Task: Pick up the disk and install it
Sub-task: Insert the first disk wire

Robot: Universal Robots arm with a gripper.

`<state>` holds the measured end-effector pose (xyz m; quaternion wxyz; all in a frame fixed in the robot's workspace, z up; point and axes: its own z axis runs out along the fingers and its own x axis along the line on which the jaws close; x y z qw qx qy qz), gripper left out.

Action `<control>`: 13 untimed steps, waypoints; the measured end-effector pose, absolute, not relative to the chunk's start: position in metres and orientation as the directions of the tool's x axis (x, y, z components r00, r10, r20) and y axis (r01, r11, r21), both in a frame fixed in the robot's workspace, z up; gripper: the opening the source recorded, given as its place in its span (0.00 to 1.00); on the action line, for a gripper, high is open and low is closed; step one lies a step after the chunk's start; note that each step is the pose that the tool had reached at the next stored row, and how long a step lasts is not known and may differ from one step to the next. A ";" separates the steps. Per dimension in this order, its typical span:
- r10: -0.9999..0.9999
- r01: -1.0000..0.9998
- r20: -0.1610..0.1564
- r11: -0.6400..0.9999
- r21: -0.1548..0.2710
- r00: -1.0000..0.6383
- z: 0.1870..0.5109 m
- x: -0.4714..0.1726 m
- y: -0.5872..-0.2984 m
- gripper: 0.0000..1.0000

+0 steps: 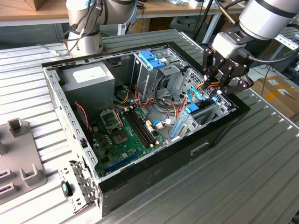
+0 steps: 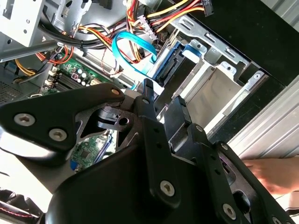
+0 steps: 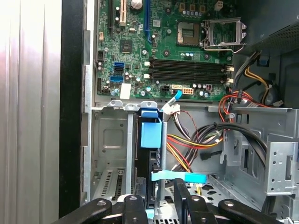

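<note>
The gripper [image 1: 218,91] hangs just above the metal bay [image 3: 112,140], its fingers [image 3: 135,207] nearly closed on nothing I can see, and the disk [image 3: 150,140] stands inside the bay, so push it gently straight.

surface: ribbed metal tabletop [image 1: 261,163] | on it: open black computer case [image 1: 154,172] lying on its side, mid-tabletop | grey fixture plate [image 1: 18,163] with raised blocks at exterior view's left edge | arm base [image 1: 84,42] beyond the case
</note>
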<state>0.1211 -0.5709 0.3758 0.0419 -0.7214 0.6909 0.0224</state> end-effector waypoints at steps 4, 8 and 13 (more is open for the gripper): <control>-0.995 -0.999 -0.091 -0.042 -0.029 0.044 0.380 0.121 -0.571 0.37; -0.995 -0.999 -0.090 -0.042 -0.029 0.044 0.382 0.121 -0.571 0.37; -0.995 -0.999 -0.090 -0.042 -0.029 0.044 0.383 0.121 -0.571 0.37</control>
